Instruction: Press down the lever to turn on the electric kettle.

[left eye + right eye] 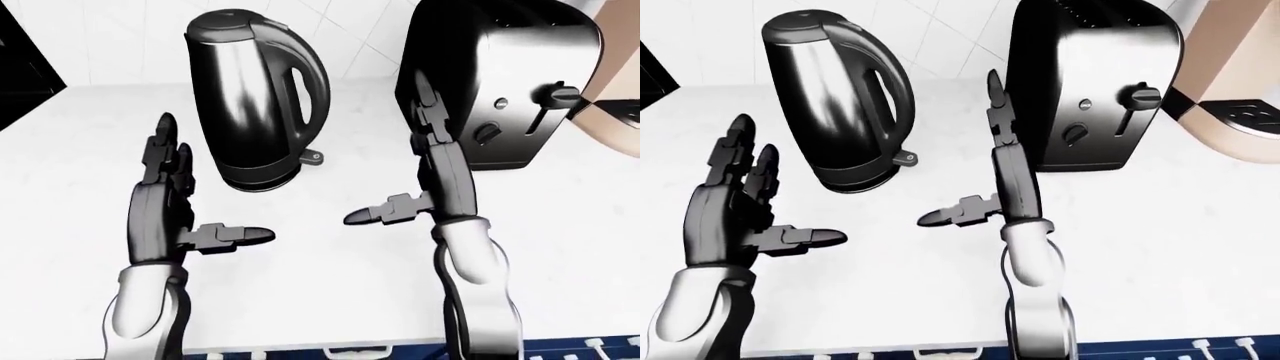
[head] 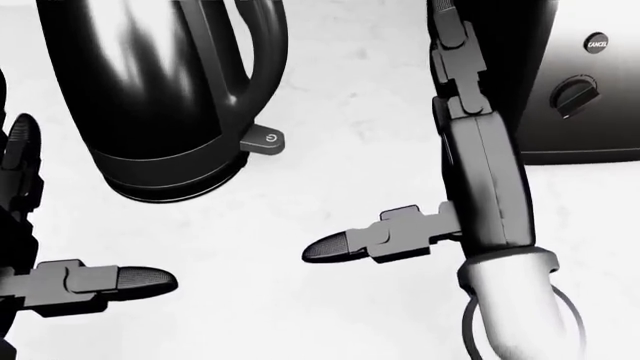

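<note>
Kettle [image 1: 258, 97], one, stands on the counter [image 1: 330, 285] at eleven o'clock, its lever [image 2: 262, 140] untouched; one toaster [image 1: 500, 82] at one o'clock. Left hand [image 1: 165, 202] and right hand [image 1: 430, 187], fingers spread wide, hold nothing.

Read "CANCEL" on round btn [image 2: 597, 43] of toaster [image 2: 590, 90]; saw power symbol on kettle lever [image 2: 264, 139].

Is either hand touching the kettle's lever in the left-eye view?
No: the lever at the kettle base is clear, with the left hand and right hand open beside it.
</note>
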Robot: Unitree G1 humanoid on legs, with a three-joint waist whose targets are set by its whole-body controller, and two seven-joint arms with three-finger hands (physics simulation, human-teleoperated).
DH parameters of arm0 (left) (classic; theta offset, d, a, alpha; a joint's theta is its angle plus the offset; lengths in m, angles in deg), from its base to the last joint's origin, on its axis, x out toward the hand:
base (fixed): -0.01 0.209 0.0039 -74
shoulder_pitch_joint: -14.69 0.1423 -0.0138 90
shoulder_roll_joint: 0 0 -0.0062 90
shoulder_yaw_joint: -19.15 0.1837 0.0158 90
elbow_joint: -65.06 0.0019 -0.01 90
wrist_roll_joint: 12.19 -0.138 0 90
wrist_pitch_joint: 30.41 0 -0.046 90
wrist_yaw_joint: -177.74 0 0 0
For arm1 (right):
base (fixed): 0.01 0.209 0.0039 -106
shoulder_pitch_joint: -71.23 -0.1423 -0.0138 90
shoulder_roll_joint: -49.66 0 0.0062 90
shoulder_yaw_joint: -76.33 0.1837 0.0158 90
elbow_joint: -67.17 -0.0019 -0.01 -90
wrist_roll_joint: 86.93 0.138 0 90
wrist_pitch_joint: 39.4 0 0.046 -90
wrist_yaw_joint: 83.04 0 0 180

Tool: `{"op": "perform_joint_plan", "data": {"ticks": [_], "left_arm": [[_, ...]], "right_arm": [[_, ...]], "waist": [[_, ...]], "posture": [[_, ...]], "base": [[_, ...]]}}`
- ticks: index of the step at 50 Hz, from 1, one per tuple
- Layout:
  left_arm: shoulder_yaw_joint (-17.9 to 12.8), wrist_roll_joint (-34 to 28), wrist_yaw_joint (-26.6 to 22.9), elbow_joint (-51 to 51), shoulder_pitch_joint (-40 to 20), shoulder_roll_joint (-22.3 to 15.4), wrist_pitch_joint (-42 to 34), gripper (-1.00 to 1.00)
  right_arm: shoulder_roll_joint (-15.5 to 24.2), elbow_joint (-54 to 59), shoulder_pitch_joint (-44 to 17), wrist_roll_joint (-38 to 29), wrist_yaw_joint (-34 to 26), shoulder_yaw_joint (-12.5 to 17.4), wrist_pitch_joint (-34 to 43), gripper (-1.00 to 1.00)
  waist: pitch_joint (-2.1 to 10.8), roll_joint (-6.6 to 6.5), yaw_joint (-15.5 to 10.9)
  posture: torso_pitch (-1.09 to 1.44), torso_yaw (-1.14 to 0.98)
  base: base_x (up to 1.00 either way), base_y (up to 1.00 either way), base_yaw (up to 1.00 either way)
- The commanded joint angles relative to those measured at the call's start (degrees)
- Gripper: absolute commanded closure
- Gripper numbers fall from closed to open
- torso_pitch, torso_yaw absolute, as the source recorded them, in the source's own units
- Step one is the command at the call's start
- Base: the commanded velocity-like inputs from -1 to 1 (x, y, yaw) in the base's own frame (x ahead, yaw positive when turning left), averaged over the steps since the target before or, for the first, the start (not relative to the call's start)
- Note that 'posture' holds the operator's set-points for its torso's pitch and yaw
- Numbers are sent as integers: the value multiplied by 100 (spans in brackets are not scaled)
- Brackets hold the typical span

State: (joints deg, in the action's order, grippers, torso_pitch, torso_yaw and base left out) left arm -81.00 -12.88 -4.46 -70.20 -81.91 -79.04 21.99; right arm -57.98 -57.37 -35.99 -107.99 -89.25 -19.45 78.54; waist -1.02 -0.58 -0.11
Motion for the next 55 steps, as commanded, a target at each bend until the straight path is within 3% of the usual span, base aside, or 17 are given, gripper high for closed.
{"op": "perform_joint_plan", "data": {"ticks": [1, 12, 30, 55], "left_arm": [[-25, -4, 12, -189, -105, -36, 166, -100], [-49, 10, 13, -155, -120, -46, 178, -100], [-95, 34, 52, -128, -173, -77, 149, -100], [-212, 111, 100, -206, -265, -153, 28, -100]], "right_arm": [[-6, -194, -171, -21, -44, -6, -78, -100], [25, -217, -608, -133, -274, 47, 413, -100], [184, -58, -2024, -392, -729, 202, 1434, -100], [409, 1175, -3450, -295, -886, 408, 1607, -100]], "waist": [[99, -10, -2], [97, -13, 11], [43, -30, 12], [-20, -84, 49]], "posture": [[0, 0], [0, 0], [0, 0], [0, 0]], "base": [[0, 0, 0], [0, 0, 0], [0, 0, 0], [0, 0, 0]]}}
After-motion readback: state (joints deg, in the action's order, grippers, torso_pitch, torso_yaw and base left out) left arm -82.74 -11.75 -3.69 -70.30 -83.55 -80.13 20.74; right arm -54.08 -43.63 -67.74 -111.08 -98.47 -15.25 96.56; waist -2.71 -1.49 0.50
